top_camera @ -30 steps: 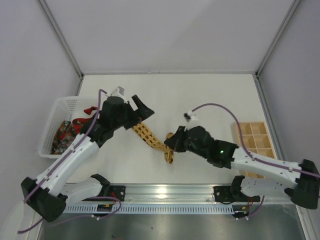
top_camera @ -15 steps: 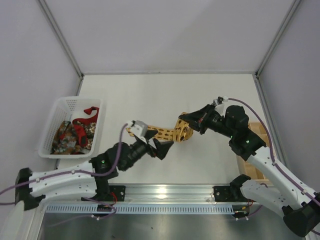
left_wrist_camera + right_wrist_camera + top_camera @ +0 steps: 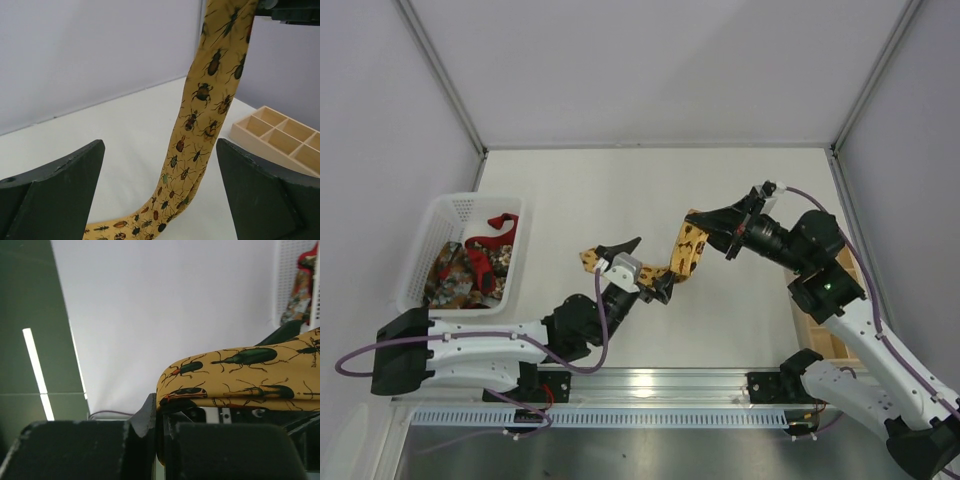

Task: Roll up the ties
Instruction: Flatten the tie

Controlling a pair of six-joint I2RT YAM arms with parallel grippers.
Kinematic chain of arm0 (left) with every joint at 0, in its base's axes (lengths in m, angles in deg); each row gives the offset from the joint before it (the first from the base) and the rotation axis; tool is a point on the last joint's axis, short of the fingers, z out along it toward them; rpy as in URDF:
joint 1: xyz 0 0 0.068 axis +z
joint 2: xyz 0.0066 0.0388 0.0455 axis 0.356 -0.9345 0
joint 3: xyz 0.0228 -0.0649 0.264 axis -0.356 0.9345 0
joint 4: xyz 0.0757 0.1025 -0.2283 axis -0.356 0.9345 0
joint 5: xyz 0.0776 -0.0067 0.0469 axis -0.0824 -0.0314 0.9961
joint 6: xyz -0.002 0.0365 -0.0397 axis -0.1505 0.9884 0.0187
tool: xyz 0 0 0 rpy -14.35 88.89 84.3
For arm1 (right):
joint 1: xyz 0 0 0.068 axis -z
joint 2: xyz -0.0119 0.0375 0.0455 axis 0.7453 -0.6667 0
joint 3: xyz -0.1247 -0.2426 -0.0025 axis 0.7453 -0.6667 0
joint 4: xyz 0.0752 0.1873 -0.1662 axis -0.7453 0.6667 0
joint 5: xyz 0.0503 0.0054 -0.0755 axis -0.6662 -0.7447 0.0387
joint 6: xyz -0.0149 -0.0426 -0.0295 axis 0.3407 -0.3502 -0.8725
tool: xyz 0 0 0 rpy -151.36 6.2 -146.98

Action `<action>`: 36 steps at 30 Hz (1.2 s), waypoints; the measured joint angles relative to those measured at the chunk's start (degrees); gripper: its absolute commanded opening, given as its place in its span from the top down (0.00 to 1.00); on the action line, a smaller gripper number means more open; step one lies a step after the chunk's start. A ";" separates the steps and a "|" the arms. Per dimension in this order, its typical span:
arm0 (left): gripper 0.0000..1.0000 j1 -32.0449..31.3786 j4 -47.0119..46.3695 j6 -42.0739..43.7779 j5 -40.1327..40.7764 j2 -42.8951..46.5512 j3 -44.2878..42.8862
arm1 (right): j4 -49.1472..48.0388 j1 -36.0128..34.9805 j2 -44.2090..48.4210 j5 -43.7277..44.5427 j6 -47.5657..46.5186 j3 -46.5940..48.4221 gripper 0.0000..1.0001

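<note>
Top external view gives you the yellow tie [image 3: 682,252] near the middle of the table [image 3: 620,180], strung between the two arms. Its right end is lifted and its left end trails down to the surface just left of the left gripper [image 3: 648,268]. Your right gripper [image 3: 712,226] has come in from the right and has that raised end; in the right wrist view its jaws [image 3: 160,431] are pressed almost together, with a folded edge of the beetle-printed fabric [image 3: 240,380] caught at their tips and the rest draped over the top. Your left gripper is spread wide and has hold of nothing. In the left wrist view the two dark fingers [image 3: 50,195] stand far apart at either side of the frame, and the tie [image 3: 197,115] climbs between them from the table toward the upper right without touching either one. Its lower stretch curves flat along the table between the fingers. Just right of it in that view sits a wooden tray [image 3: 280,137] with open compartments, apart from the fabric. Well off at the left edge of the table you have the white basket [image 3: 438,215], with the red tie [image 3: 496,222] and the patterned tie [image 3: 452,272] heaped inside it.
</note>
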 measured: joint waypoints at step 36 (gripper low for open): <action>0.00 -6.25 -26.49 14.75 5.20 -32.28 -10.16 | 13.16 -5.27 4.57 31.34 6.23 5.44 1.00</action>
